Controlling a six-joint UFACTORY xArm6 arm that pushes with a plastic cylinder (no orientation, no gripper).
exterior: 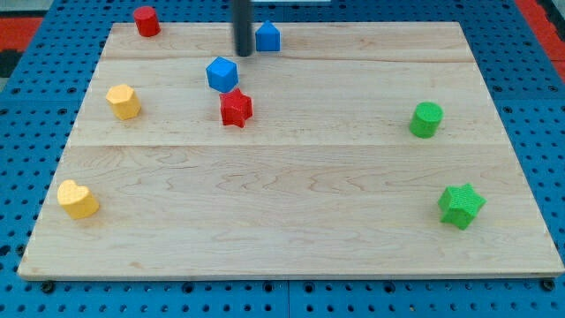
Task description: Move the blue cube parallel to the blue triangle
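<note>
- Underneath, a pale wooden board [291,203] made of joined planks is seen, its grain running across the view; it is laid on a blue pegboard surface [530,106] dotted with holes, and red patches are glimpsed at the view's top corners.
- No brand, label or writing can be read anywhere.
- No jaws are carried by the arm — only a dark rod, with my tip [243,53] set down near the view's top, just left of the blue triangle [267,37] and apart from the blue cube [222,74], which is placed below it.
- The red star [236,108] is found just beside the blue cube, at its lower right.
- A red cylinder [146,20], a yellow hexagon-like block [124,102] and a yellow heart [78,199] are ranged down the view's left.
- A green cylinder [426,119] and a green star [461,206] are kept at the view's right — well apart from the rest.
</note>
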